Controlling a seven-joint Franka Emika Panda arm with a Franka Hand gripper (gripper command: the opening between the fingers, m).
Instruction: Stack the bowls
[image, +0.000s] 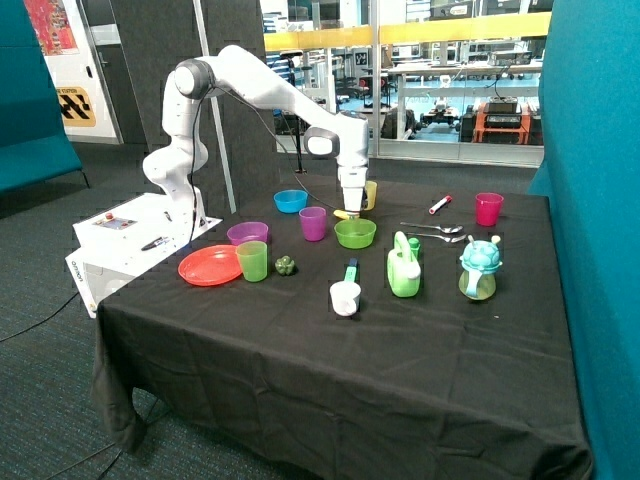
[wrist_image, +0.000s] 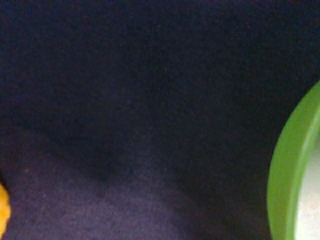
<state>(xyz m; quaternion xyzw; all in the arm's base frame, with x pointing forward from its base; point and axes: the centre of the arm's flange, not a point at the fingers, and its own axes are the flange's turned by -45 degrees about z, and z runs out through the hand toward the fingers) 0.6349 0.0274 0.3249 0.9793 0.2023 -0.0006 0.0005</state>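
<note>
The gripper (image: 352, 208) (finger spread impossible to tell) hangs just behind the lime green bowl (image: 355, 233), probably light, stiff, slick plastic best pinched across its thin rim (wrist_image: 285, 165).

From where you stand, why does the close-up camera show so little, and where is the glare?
Wrist view: nearly all dark tablecloth, only the lime green bowl rim at one edge and a bit of something yellow at the other, soft and blurred. Outside view: bright windows behind, no glare on the cloth, gripper low beside that bowl.

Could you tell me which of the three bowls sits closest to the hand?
The green bowl, just below the hand. The blue bowl and the purple bowl sit farther away toward the robot's base.
</note>
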